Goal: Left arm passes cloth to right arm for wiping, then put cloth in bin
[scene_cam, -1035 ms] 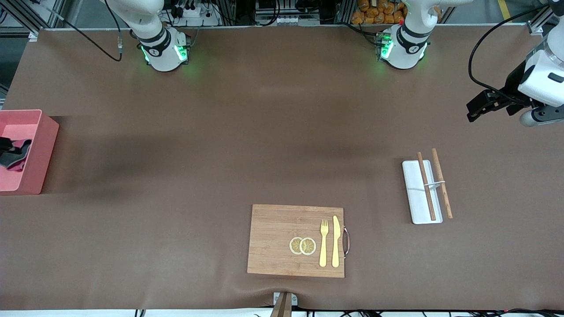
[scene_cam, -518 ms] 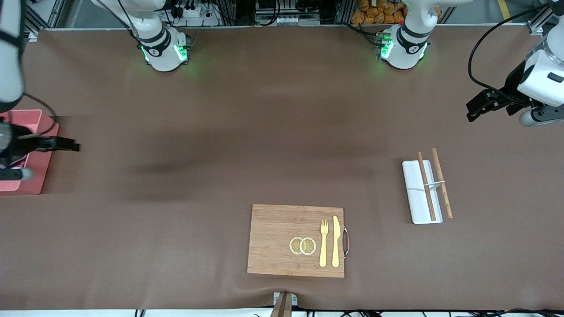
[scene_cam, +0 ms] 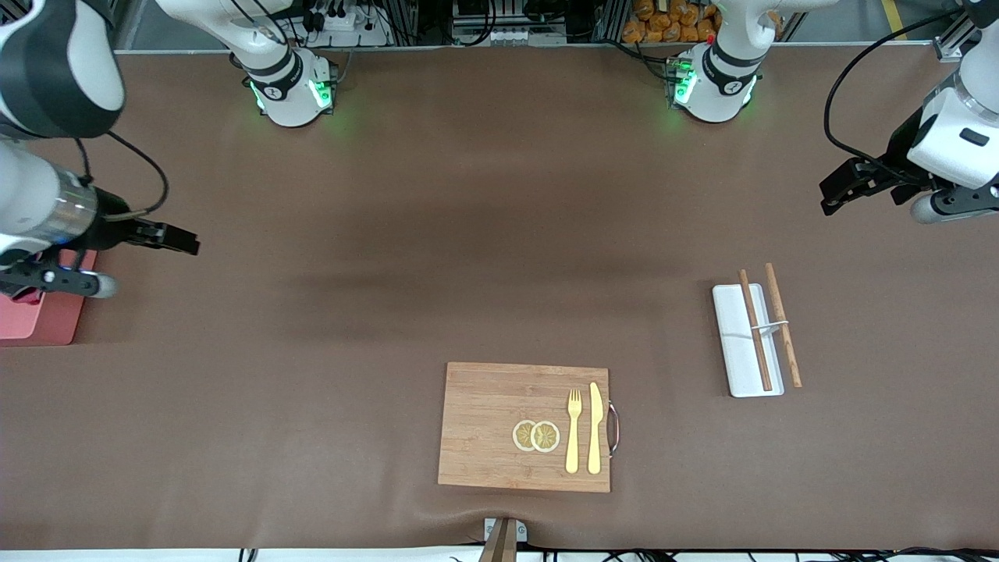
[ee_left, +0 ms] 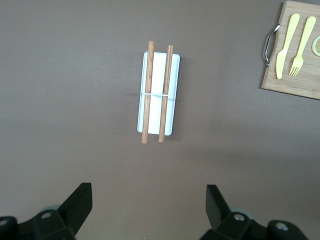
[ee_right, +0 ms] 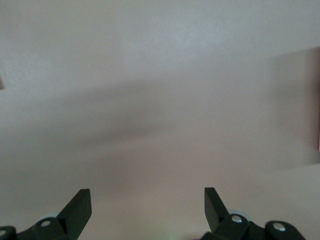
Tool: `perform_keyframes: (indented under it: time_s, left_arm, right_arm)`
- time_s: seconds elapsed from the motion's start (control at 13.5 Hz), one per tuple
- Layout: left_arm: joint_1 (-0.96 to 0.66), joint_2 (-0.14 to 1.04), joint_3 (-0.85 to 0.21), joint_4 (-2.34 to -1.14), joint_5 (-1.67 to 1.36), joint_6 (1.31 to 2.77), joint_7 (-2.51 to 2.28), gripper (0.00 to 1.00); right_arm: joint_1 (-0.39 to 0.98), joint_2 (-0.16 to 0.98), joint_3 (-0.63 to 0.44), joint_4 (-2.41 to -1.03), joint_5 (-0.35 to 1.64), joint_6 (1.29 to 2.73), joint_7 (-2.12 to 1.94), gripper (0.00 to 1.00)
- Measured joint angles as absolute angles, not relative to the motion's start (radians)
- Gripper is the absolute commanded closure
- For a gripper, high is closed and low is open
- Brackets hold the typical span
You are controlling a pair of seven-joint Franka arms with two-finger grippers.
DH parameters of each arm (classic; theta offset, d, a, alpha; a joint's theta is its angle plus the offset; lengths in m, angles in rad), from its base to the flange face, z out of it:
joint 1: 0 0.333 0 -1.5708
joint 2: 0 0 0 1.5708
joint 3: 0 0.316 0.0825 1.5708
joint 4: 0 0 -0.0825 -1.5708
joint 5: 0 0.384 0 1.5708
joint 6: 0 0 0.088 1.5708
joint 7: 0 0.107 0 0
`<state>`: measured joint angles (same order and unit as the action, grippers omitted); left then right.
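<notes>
The pink bin [scene_cam: 35,316] is mostly hidden under the right arm [scene_cam: 47,211]; only a bit of its contents can be seen. The right claw [scene_cam: 183,242], spread and empty, hangs over bare surface [scene_cam: 468,234] beside the bin. The left claw [scene_cam: 835,191], also spread and empty, hovers above the surface at its own end.

Even overhead light is falling on the matte brown table covering [scene_cam: 484,234], casting 2 soft, broad shadows across its middle. Green glow is spilling around both arm bases near the top edge. The right wrist view is looking washed out, pale and hazy; the left wrist view is staying crisp.

Robotics lab, aluminium framing [scene_cam: 954,48], cables [scene_cam: 847,94], brown-covered bench [scene_cam: 468,234]
</notes>
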<state>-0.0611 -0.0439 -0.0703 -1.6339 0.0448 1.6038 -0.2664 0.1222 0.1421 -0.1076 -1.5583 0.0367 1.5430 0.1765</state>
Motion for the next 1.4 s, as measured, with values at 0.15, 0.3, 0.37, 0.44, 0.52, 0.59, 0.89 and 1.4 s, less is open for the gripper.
perform_keyframes:
  time_s: [0.15, 0.3, 0.37, 0.44, 0.52, 0.59, 0.89, 1.4]
  left_arm:
    - [-0.061, -0.043, -0.071, -1.634, 0.045, 1.604, -0.266, 0.0]
    - [-0.061, -0.043, -0.074, -1.634, 0.045, 1.604, -0.266, 0.0]
    - [-0.061, -0.043, -0.076, -1.634, 0.045, 1.604, -0.266, 0.0]
    - [-0.061, -0.043, -0.078, -1.633, 0.045, 1.604, -0.266, 0.0]
    - [-0.061, -0.043, -0.079, -1.633, 0.045, 1.604, -0.266, 0.0]
    - [-0.061, -0.043, -0.079, -1.632, 0.045, 1.604, -0.266, 0.0]
    - [-0.062, -0.043, -0.079, -1.629, 0.045, 1.605, -0.266, 0.0]
    - [-0.063, -0.038, -0.08, -1.624, 0.045, 1.605, -0.266, 0.0]
  right_arm:
    - [0.08, 0.136, -0.112, -1.542, 0.037, 1.553, 0.087, 0.0]
    - [0.057, 0.132, -0.113, -1.521, 0.038, 1.553, 0.016, 0.0]
    - [0.058, 0.131, -0.111, -1.506, 0.038, 1.547, 0.006, 0.0]
    - [0.062, 0.13, -0.106, -1.491, 0.039, 1.535, 0.01, 0.0]
    - [0.067, 0.129, -0.101, -1.475, 0.039, 1.518, 0.029, 0.0]
    - [0.073, 0.128, -0.098, -1.46, 0.039, 1.5, 0.059, 0.0]
    - [0.077, 0.122, -0.099, -1.429, 0.039, 1.479, 0.072, 0.0]
    - [0.073, 0.115, -0.104, -1.435, 0.039, 1.479, 0.065, 0.0]
